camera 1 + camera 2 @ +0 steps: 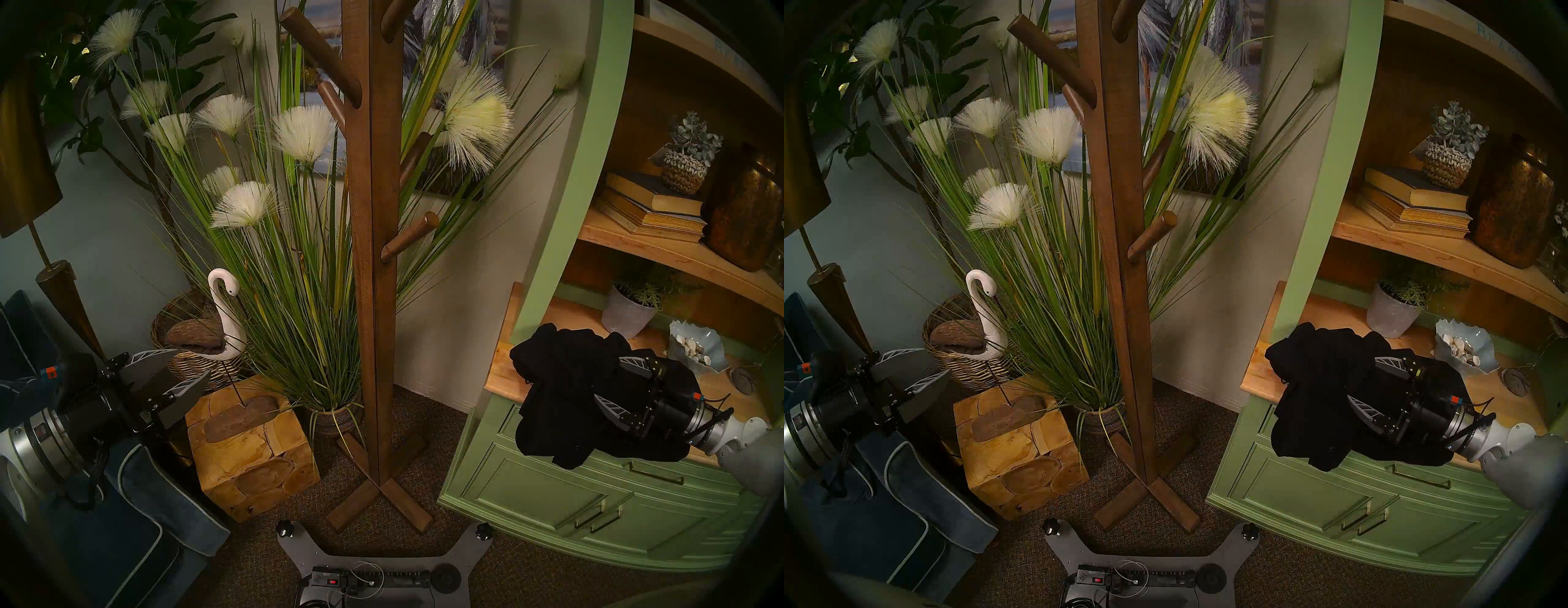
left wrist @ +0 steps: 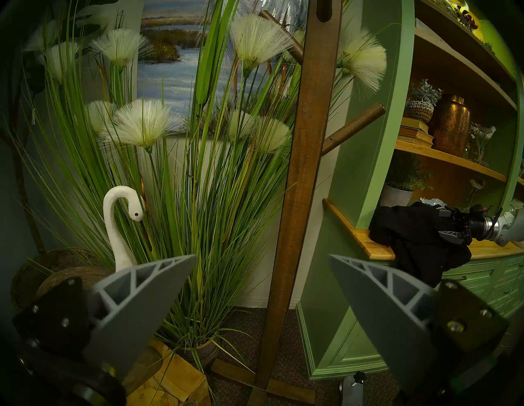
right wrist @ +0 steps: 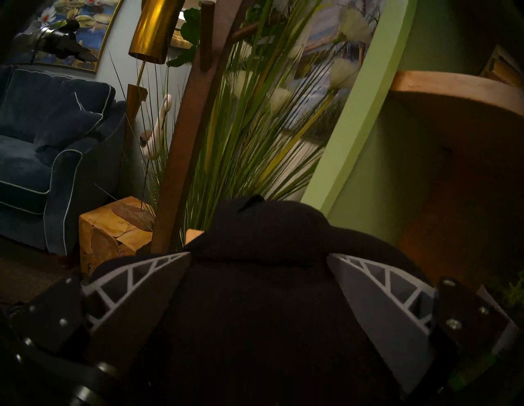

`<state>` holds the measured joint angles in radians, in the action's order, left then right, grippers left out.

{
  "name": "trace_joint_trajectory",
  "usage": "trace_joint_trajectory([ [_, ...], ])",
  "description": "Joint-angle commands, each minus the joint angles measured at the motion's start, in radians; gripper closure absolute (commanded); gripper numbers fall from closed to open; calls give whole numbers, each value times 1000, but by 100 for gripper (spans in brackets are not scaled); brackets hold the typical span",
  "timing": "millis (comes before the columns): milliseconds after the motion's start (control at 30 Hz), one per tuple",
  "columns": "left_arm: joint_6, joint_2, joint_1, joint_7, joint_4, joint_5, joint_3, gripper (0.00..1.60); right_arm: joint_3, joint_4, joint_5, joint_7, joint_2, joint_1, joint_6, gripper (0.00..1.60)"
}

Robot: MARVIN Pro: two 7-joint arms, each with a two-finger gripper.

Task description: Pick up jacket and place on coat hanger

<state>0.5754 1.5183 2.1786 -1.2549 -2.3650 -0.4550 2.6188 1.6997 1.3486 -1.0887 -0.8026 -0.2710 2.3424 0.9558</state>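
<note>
Green cabinet (image 1: 594,501), no legible writing, black jacket (image 1: 564,382) bunched on counter

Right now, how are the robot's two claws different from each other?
The right claw has the black jacket bunched between its spread fingers, over the green cabinet's wooden counter. The left claw has nothing between its fingers and hangs in the air, away from the jacket, near the blue sofa. Both have the same grey pointed fingers, spread wide, and neither touches the coat stand.
</note>
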Motion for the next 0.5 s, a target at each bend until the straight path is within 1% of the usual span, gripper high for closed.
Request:
trace_joint_trajectory([
  [0,2,-2,-3,-14,-16,-16,1,0,42,64,63,29,-45,-103,4,0],
  [100,2,-2,-3,-16,-16,-18,2,0,37,45,138,46,-79,-127,4,0],
  [233,3,-2,-3,-17,-16,-19,2,0,33,6,219,65,-109,-160,4,0],
  [367,3,-2,-2,-16,-16,-19,2,0,36,-27,262,82,-120,-189,4,0],
  [467,3,-2,-3,-16,-16,-19,2,0,44,-36,276,83,-126,-200,4,0],
])
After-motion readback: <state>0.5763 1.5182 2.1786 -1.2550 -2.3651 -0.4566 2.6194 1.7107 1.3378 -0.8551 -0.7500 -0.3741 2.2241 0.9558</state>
